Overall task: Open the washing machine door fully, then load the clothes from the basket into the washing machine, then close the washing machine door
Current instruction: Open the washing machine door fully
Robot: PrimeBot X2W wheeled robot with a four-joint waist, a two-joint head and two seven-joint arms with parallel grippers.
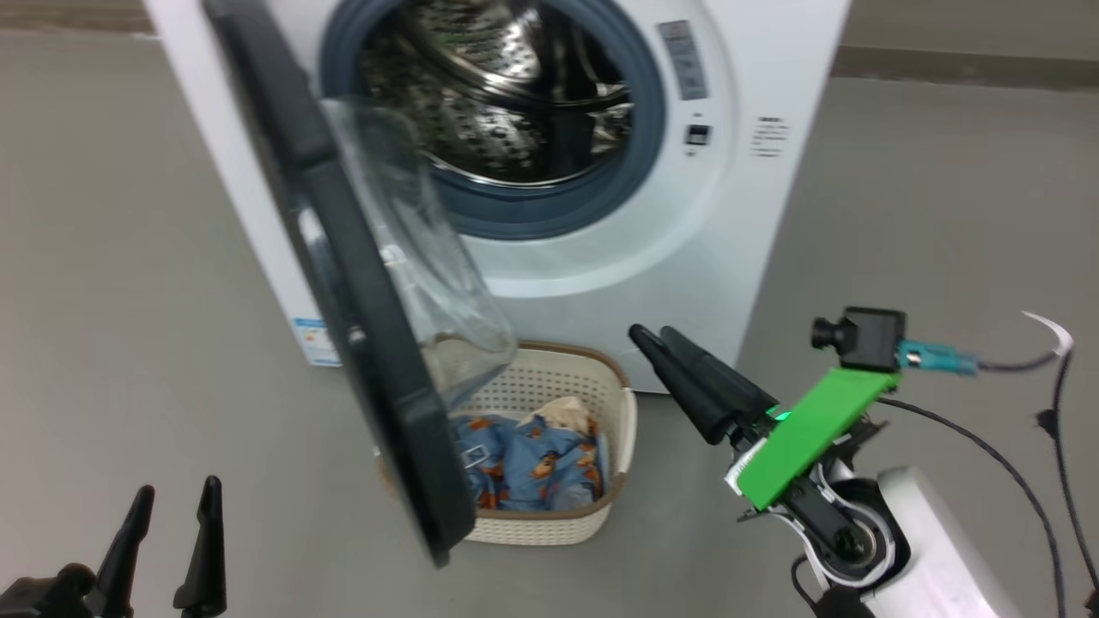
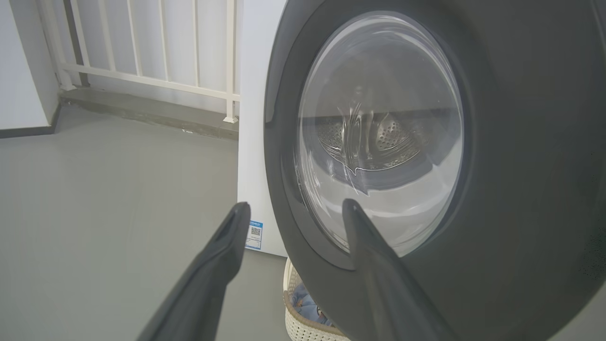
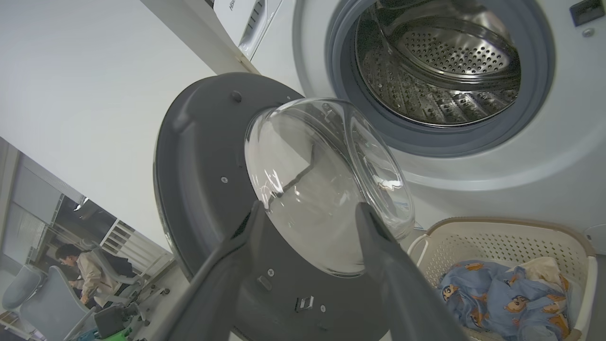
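Head view: the floor (image 1: 129, 257) is lying grey and bare. The washing machine door (image 1: 361, 300) is standing half open, overhanging the basket (image 1: 601, 369) of clothes (image 1: 532, 463) at 6 o'clock.

Left wrist view: the left gripper (image 2: 296, 203) is facing the door's outer face, jaws apart and empty.

Right wrist view: the right gripper (image 3: 310, 206) is hovering before the glass, jaws apart.

Step 1 is in hand, I judge. The next move calls for swinging the door wide.

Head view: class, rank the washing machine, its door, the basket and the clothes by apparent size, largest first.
1. washing machine, though cropped by the frame.
2. washing machine door, edge-on and enlarged by nearness to the camera.
3. basket, partly hidden behind the door.
4. clothes, lying inside the basket.
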